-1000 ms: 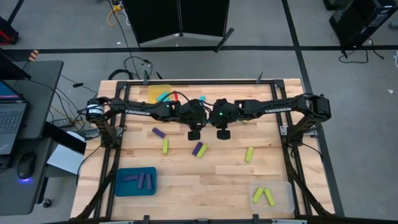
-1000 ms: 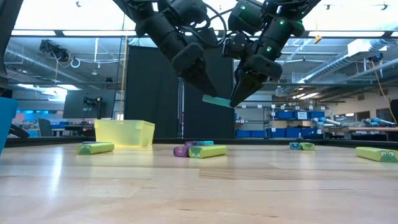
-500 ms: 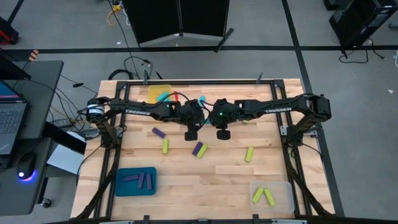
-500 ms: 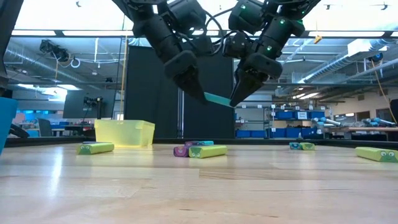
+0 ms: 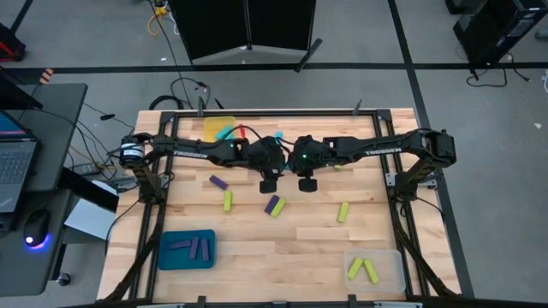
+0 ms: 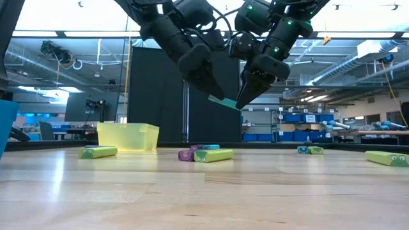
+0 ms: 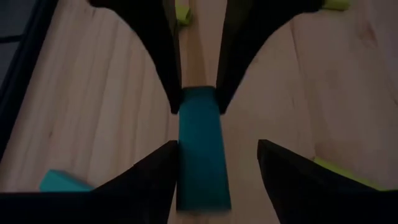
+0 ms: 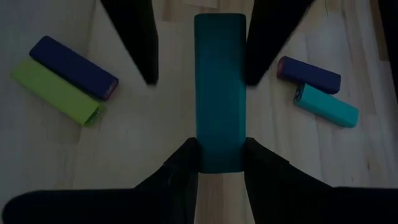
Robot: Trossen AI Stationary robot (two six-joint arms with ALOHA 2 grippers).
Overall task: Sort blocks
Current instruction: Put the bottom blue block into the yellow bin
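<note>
laptop (image 5: 13, 171): far left edge of the high view, on a dark desk off the tabletop

tabletop (image 5: 282, 248): light wood, fills the middle of the high view

blue tray (image 5: 186, 249): lower left of the tabletop, a few purple blocks lying in it

yellow tray (image 5: 219, 128): upper left-centre, tucked behind the left arm; in the low view it's the see-through yellow box at left-centre

loose blocks, left half: a purple block (image 5: 218, 182) with a green block (image 5: 228, 201) just below it, left of centre

middle pair (image 5: 274, 205): purple and green lying side by side, just under the grippers

left gripper (image 6: 209, 89): up in the air at centre of the frame, well above the wood. Fingers spread apart on either side of the near end of the cyan block, and in the left wrist view there's a gap on at least one side, so it doesn't look clamped

cyan block (image 6: 223, 102): the one in play, hanging in mid-air between the two grippers, tilted a bit

right gripper (image 6: 244, 96): meets the left one at centre, also up high. Its fingers are pinched on the other end of the cyan block, and the right wrist view shows the block sticking straight out from between them

green block, right (image 5: 342, 211): alone, right of centre

clear tray (image 5: 374, 269): lower right corner, two green blocks inside

low view extras: more green and purple blocks along the far edge of the wood
</note>
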